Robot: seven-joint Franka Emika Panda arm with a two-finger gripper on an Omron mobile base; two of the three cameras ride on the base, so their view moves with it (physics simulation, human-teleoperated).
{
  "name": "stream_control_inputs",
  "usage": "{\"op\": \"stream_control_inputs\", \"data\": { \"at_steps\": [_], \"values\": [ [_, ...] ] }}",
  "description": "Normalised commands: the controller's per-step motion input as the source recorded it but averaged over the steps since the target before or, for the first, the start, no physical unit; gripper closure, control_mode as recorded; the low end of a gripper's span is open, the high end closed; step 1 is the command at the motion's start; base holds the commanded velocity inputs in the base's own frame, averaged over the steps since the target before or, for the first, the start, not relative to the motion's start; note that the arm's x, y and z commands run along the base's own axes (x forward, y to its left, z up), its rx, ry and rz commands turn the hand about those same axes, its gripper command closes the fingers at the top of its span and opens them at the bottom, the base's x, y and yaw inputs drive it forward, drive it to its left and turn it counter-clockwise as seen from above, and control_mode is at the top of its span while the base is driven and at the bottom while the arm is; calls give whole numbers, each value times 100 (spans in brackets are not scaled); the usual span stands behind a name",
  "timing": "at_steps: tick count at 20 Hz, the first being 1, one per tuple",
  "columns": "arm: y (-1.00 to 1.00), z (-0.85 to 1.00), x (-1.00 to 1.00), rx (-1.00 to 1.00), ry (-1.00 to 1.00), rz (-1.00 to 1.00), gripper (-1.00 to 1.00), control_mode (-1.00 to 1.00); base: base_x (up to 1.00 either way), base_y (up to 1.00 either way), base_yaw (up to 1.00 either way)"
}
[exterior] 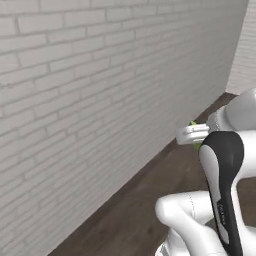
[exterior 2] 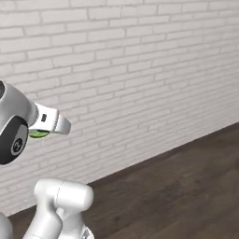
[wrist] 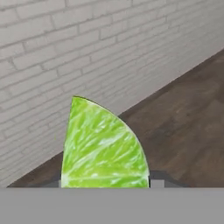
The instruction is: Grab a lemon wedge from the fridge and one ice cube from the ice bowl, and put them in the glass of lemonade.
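The lemon wedge (wrist: pixel 103 146) is carried in the gripper (wrist: pixel 105 183), and the hand view shows it standing up from between the jaws, its curved rind sweeping from twelve o'clock round to three o'clock and its straight cut edge running up the nine o'clock side. The jaws are clamped on its base, and the long axis of the wedge lies across the line of the gripper. In the left base view a sliver of green is glimpsed at the gripper (exterior: pixel 194 134), just at ten o'clock of the dark wrist; in the right base view the wedge (exterior 2: pixel 38 134) is tucked under the white hand at seven o'clock of it.

Ahead, a white brick wall (exterior 2: pixel 140 70) and a dark wooden floor (exterior 2: pixel 186 186) are faced. The wedge is therefore judged to be in transit, with the drop into the lemonade not yet done and the ice cube not yet collected. No container can be checked from here; the contents of glass and bowl cannot be told. A turn of the base toward the counter is what the next move is expected to call for.
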Motion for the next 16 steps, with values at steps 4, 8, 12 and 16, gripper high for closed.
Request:
{"op": "stream_control_inputs", "data": {
  "at_steps": [4,8,12,16],
  "values": [
    [0,0,0,0,0,0,100,100,58,-9,-73],
    [0,0,0,0,0,0,100,100,40,-2,-81],
    [0,0,0,0,0,0,100,100,47,0,-80],
    [0,0,0,0,0,0,100,100,82,0,-70]
  ]
}}
